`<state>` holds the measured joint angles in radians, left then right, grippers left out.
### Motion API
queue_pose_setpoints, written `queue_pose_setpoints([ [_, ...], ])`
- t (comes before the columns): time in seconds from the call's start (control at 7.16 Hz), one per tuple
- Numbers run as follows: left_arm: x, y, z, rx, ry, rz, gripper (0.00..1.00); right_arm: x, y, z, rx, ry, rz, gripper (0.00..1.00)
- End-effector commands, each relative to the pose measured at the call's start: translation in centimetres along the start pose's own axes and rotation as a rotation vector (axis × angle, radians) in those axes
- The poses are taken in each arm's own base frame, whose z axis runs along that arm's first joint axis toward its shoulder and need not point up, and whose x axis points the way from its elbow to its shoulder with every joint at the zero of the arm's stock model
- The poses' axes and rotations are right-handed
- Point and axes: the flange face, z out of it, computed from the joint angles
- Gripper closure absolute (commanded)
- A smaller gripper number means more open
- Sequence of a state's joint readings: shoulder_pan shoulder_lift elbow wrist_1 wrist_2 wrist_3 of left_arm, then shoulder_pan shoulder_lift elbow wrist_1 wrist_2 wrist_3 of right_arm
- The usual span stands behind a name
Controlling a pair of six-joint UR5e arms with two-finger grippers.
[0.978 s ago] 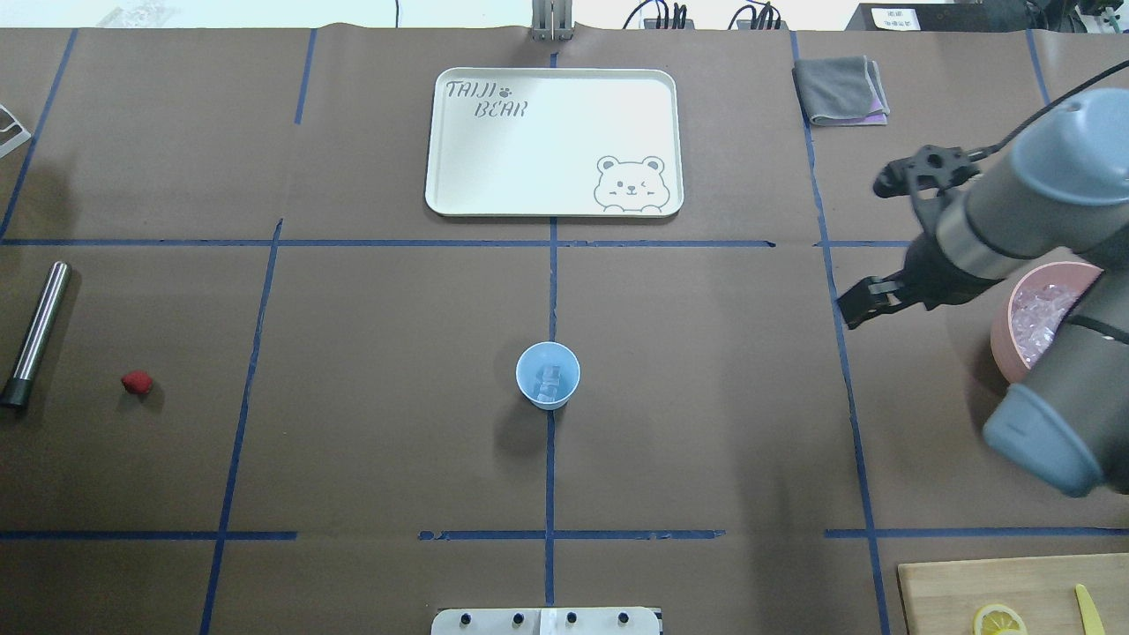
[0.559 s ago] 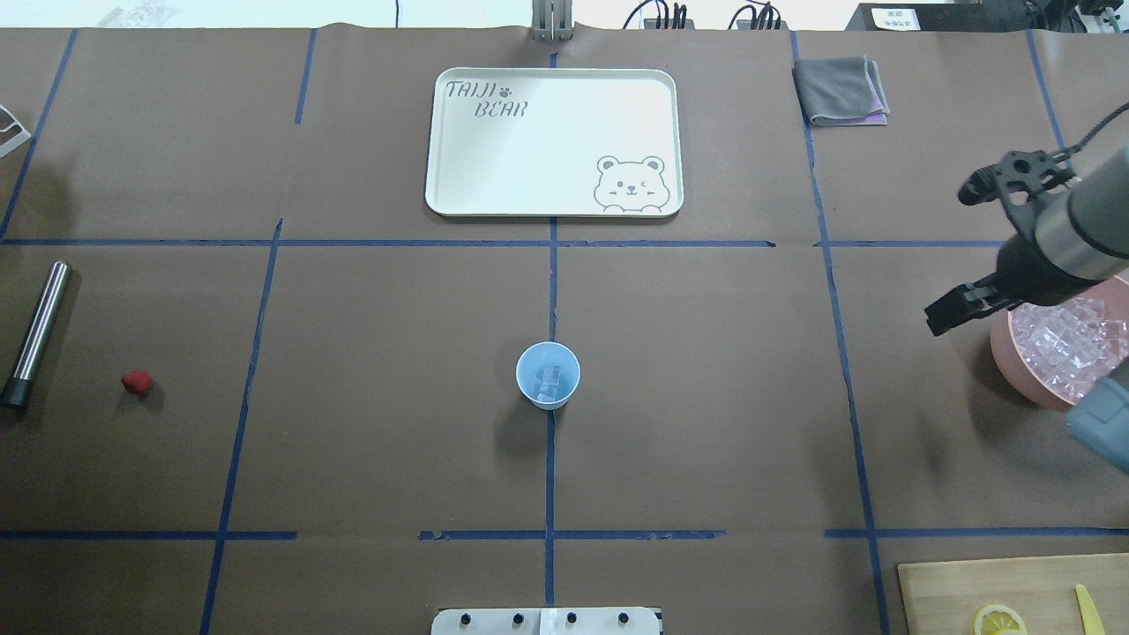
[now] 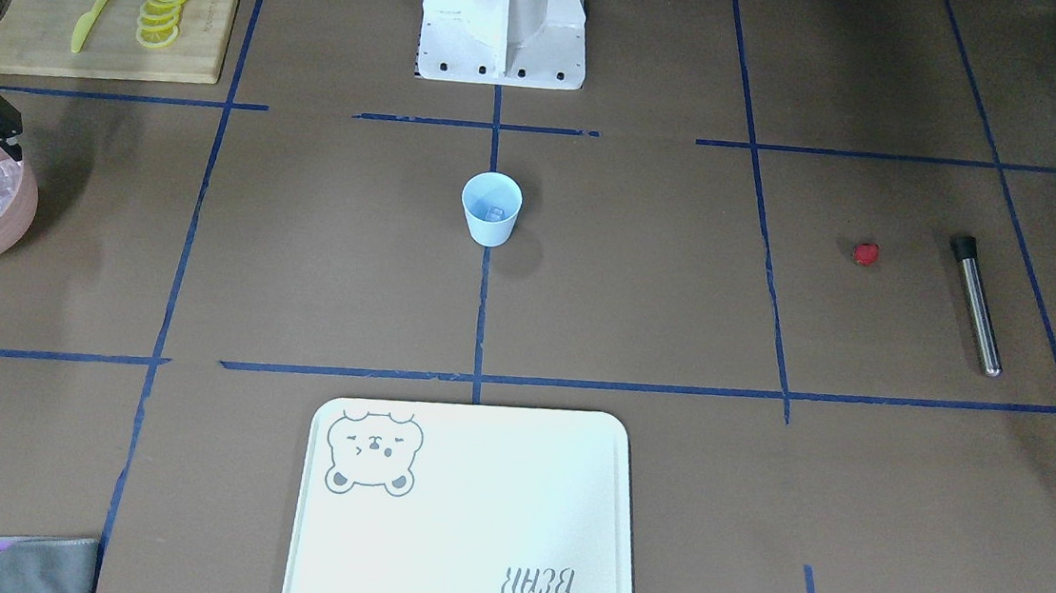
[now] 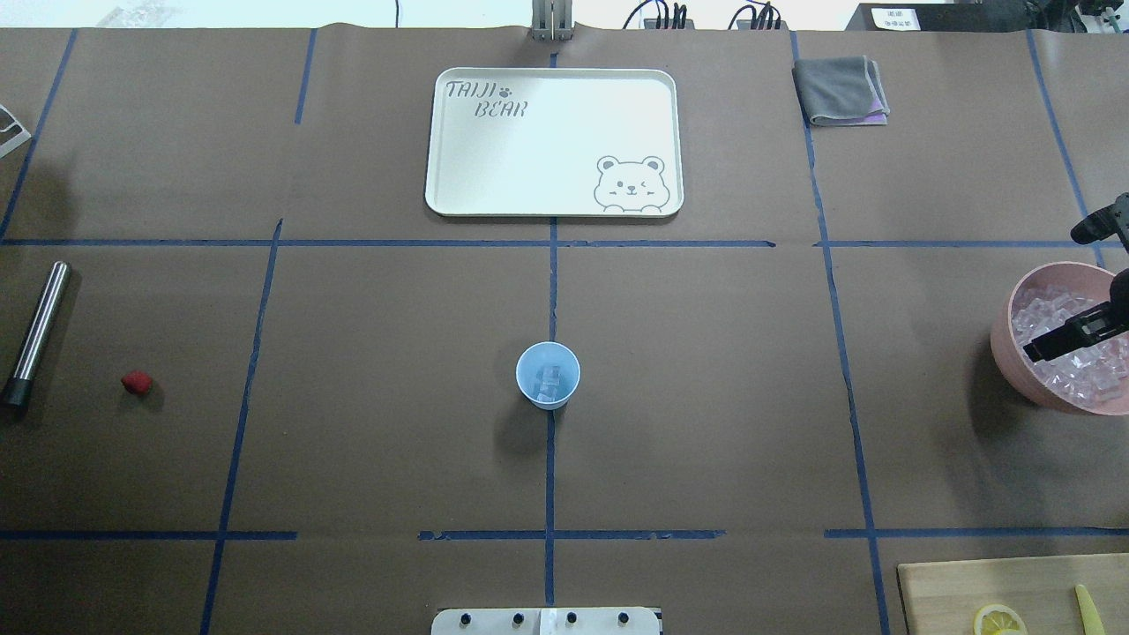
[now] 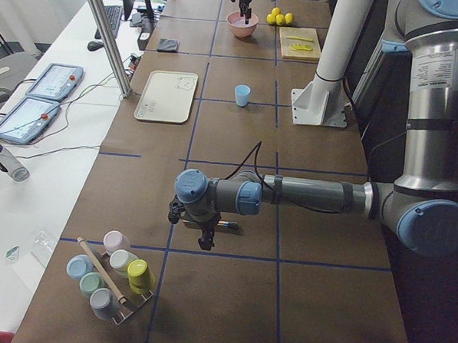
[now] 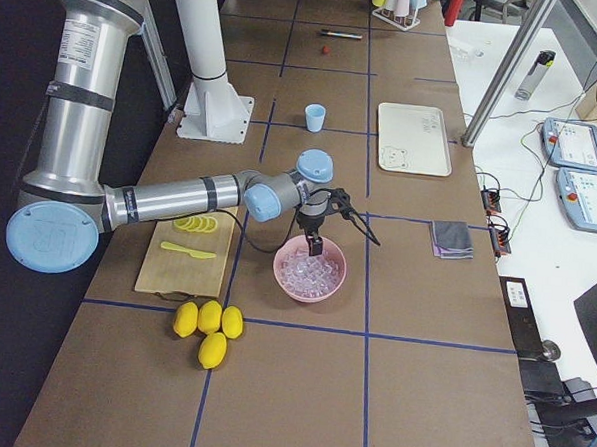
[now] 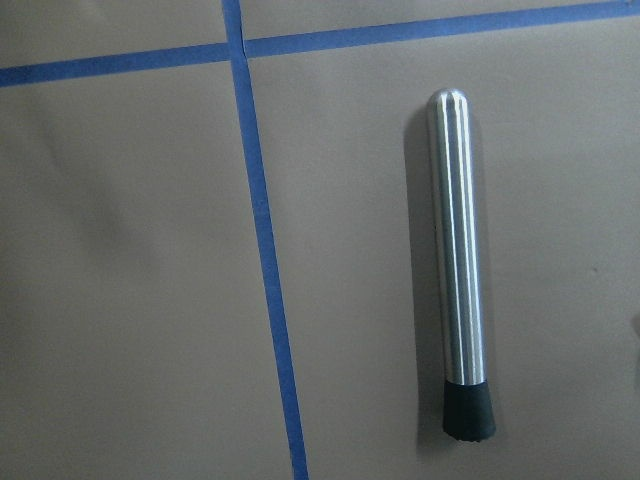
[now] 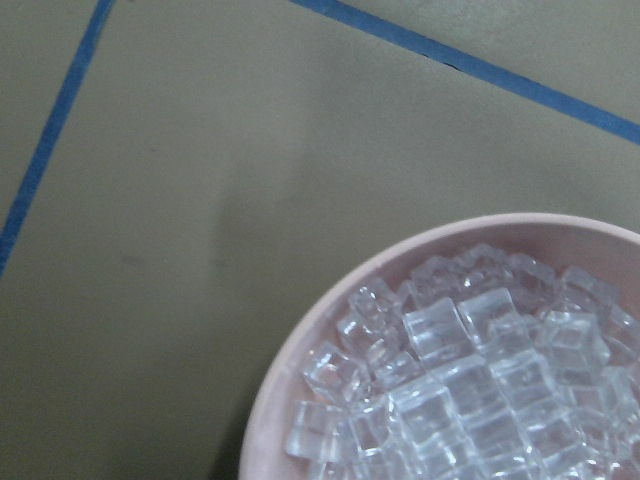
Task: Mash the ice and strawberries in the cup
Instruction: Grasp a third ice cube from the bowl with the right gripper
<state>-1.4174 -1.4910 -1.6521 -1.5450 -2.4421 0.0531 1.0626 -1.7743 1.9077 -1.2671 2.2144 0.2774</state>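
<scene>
Loading ice: the right gripper (image 4: 1054, 295), jaws wide, hovers over the pink bowl (image 4: 1001, 342) of ice (image 4: 1080, 375). Next it should descend, pinch one cube and carry it to the cup (image 4: 548, 375).

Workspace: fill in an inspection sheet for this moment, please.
Surface: brown paper table, blue tape grid.
Job's things: cup upright at centre, ice inside; strawberry loose beside muddler; pink bowl full of more ice.
Clutter: tray, grey cloth, cutting board with lemon slices.
Grippers: right gripper open over pink bowl; left gripper above muddler, fingers open.
Cables: plugged leads at the table's far edge.
Surroundings: teach pendants, cup rack.
</scene>
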Motion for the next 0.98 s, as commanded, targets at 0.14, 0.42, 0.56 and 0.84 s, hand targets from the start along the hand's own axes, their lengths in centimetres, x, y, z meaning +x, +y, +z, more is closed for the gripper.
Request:
queue_pose_setpoints([
  [0.14,0.0,0.0,0.0,0.001,0.0,0.0,0.0,3.4,2.0,2.2,-0.036,0.026,0.008,0.03],
  [0.42,0.0,0.0,0.0,0.0,0.0,0.0,0.0,4.1,2.2,3.0,-0.044,0.028,0.011,0.1],
  [0.56,0.0,0.0,0.0,0.0,0.0,0.0,0.0,4.0,2.1,3.1,-0.042,0.03,0.008,0.27],
  [0.84,0.2,0.0,0.2,-0.005,0.0,0.003,0.0,3.8,1.6,3.0,-0.038,0.027,0.003,0.84],
])
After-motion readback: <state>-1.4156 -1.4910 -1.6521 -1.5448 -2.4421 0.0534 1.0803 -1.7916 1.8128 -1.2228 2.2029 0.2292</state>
